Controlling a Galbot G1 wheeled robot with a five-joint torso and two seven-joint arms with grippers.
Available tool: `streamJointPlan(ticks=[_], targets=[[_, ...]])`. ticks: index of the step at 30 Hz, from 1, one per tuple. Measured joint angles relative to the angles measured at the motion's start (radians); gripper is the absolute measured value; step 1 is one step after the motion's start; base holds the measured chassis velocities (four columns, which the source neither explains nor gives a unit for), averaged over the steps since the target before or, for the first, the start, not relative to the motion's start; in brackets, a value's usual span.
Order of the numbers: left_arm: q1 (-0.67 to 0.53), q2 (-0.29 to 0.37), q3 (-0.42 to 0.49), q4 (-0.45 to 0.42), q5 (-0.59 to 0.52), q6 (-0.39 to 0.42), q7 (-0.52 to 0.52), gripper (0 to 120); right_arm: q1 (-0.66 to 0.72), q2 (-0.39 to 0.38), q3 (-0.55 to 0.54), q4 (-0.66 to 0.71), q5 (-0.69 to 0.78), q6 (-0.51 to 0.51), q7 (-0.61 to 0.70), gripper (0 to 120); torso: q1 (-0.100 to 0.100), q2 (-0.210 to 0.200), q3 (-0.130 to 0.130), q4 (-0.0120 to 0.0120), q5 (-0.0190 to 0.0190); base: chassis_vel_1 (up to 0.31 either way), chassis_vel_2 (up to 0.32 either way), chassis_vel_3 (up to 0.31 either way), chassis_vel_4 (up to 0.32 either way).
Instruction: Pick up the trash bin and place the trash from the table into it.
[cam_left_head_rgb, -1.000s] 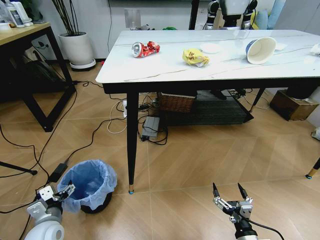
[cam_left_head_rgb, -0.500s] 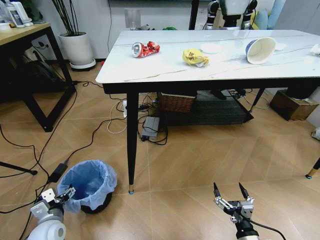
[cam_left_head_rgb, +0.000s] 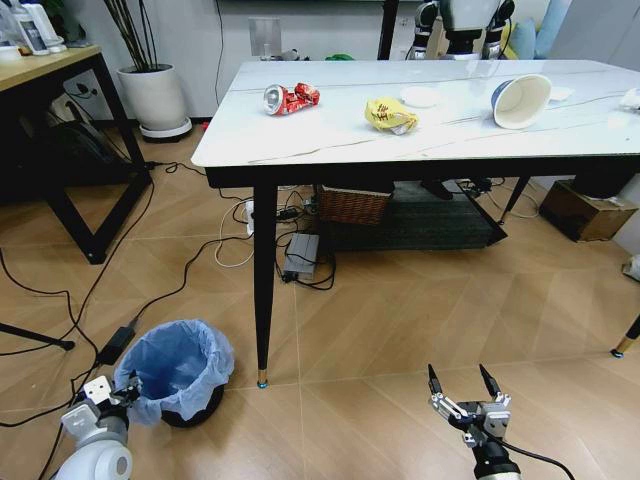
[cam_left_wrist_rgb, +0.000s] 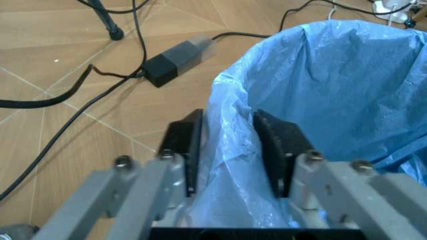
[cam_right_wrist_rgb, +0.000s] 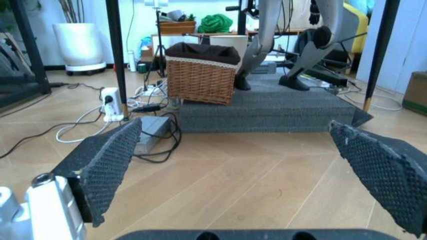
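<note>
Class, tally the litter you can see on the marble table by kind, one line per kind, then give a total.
Red can: 1
Yellow wrapper: 1
White lid: 1
Paper cup: 1
White paper at the table's right edge: 1
Flat white piece just right of the cup: 1
Total: 6

table (cam_left_head_rgb: 330, 140): white marble-look top, black legs | red can (cam_left_head_rgb: 290, 98) nearest its left end | yellow wrapper (cam_left_head_rgb: 390, 114) right of can | white lid (cam_left_head_rgb: 422, 96) behind wrapper | paper cup (cam_left_head_rgb: 521, 100) on its side, farther right
</note>
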Motion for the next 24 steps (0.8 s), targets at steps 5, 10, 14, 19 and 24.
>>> streamJointPlan(ticks=[5,10,14,19,24], targets=[[0.003,0.001,0.000,-0.006,-0.001,0.004,0.001,10,-0.001,-0.001,0.002,0.004,0.001,0.001,0.000,100,0.000,0.000,0.000,0.0000,0.0000,0.000,0.000,0.000,0.000],[0.005,0.000,0.003,-0.008,-0.001,0.005,0.003,0,-0.001,-0.001,0.002,0.004,0.001,0.001,0.000,100,0.000,0.000,0.000,0.0000,0.0002,0.000,0.000,0.000,0.000],[0.005,0.005,0.005,-0.005,-0.003,0.004,0.006,0,0.000,-0.001,0.002,0.005,0.001,0.001,-0.001,100,0.000,0.000,0.000,0.0000,0.0002,0.000,0.000,0.000,0.000],[0.002,0.011,0.005,0.008,-0.007,-0.008,0.022,0,0.001,-0.001,0.002,0.005,0.001,-0.001,-0.001,100,0.000,0.000,0.000,0.0000,0.0002,0.000,0.000,0.000,0.000],[0.003,0.015,0.000,0.012,-0.011,-0.016,0.044,0,0.002,-0.002,0.002,0.006,0.001,-0.003,-0.001,100,0.000,0.000,0.000,0.0001,0.0000,0.000,0.000,0.000,0.000]])
